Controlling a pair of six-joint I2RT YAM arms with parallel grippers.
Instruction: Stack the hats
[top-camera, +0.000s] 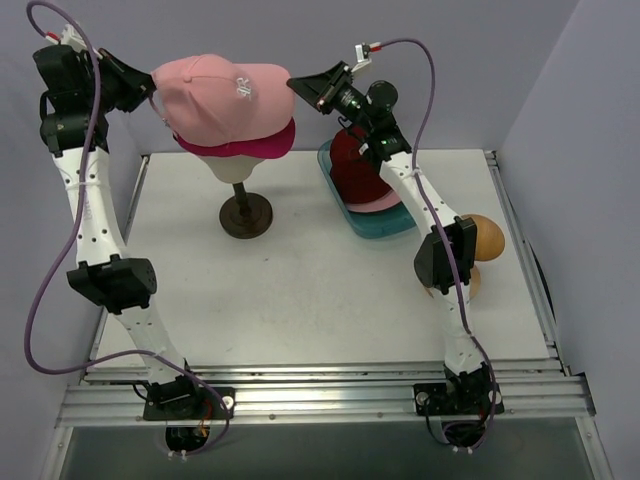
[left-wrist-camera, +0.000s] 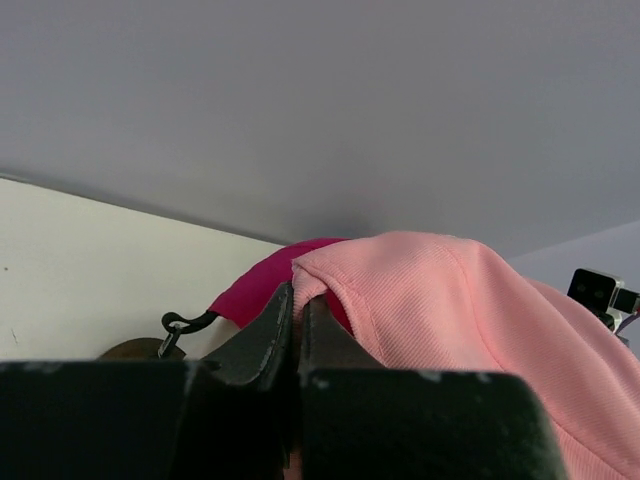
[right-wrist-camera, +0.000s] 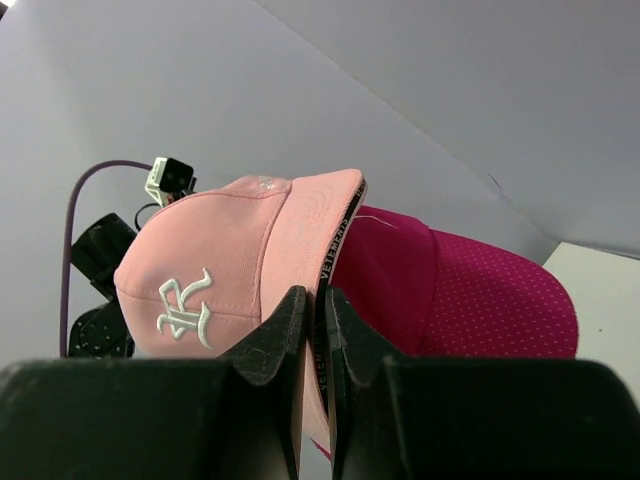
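A pale pink peaked cap (top-camera: 215, 95) sits over a magenta peaked cap (top-camera: 262, 145) on the cream head form (top-camera: 232, 160). My left gripper (top-camera: 150, 90) is shut on the pink cap's back edge (left-wrist-camera: 310, 275); the magenta cap (left-wrist-camera: 255, 290) shows just beneath it. My right gripper (top-camera: 298, 85) is shut on the pink cap's peak (right-wrist-camera: 325, 250), with the magenta cap (right-wrist-camera: 470, 300) beside it. A dark red hat (top-camera: 355, 170) lies in the teal tray (top-camera: 375, 225), on top of a pale pink hat (top-camera: 375, 204) whose edge peeks out.
The head form stands on a dark round base (top-camera: 246, 215) at the table's back left. A brown egg-shaped form (top-camera: 485, 238) lies at the right, behind the right arm. A metal rail (top-camera: 320, 385) runs along the near edge.
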